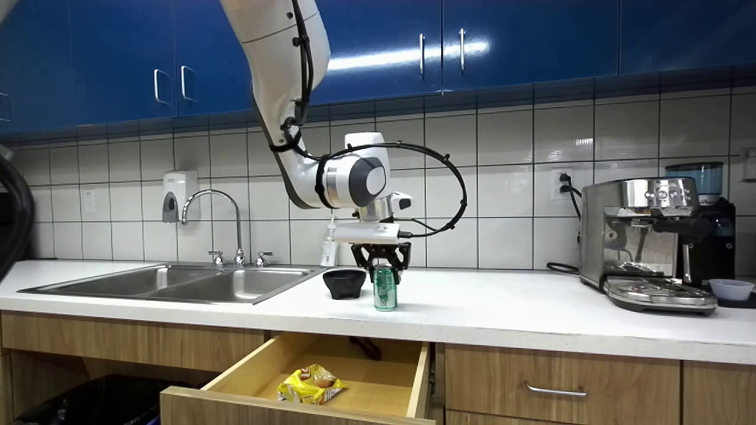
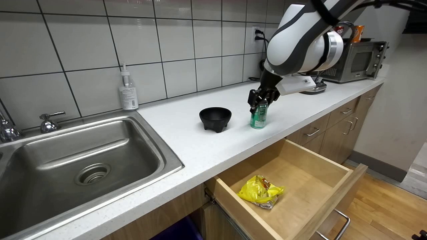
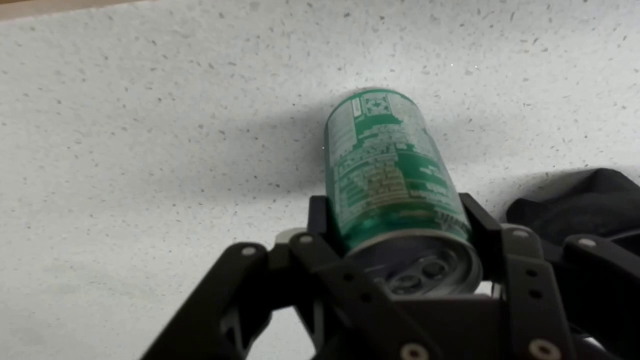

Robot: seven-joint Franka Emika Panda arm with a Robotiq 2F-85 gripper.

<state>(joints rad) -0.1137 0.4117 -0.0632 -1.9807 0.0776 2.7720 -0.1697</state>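
Under the counter (image 1: pixel 531 304), the drawer (image 2: pixel 300 200) sticks out, so I can see inside. Up top, my gripper (image 1: pixel 385 275) points down near the bowl (image 2: pixel 214 124), its fingers (image 3: pixel 318 215) only part closed because the can (image 3: pixel 390 165) is between them, hugging both its sides near the top, likely so it won't tip as it stands upright on the counter.

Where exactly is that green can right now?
In both exterior views, the green can stands upright on the white counter, just right of the black bowl, with the gripper clasping it near its top.
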